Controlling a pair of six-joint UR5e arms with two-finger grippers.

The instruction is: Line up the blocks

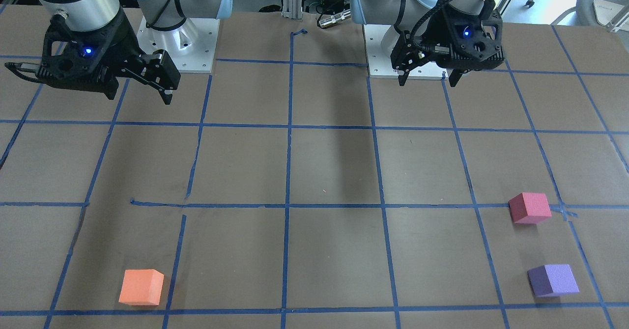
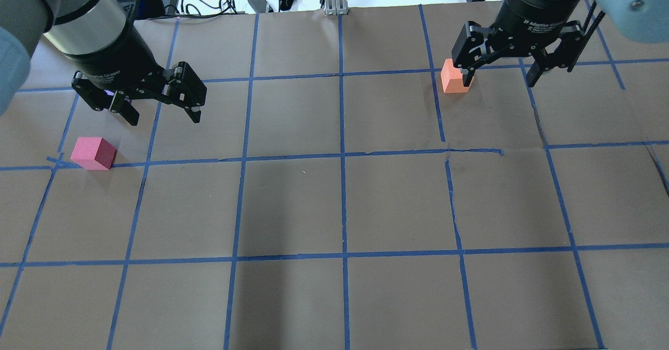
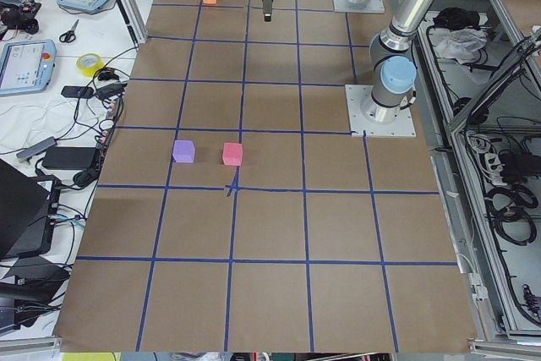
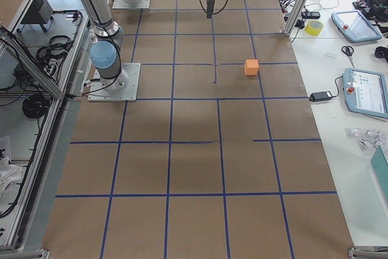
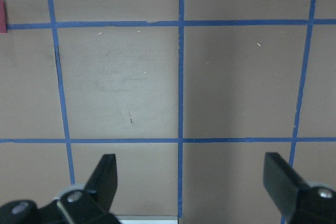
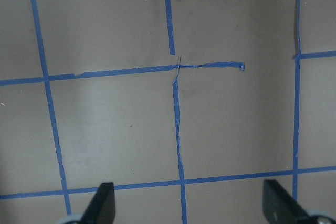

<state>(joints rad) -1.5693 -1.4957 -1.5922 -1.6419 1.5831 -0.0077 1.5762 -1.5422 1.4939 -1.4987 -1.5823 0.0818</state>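
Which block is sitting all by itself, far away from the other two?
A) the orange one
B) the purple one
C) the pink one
A: the orange block lies alone far over on the robot's right, while the pink block and the purple block sit near each other on its left.
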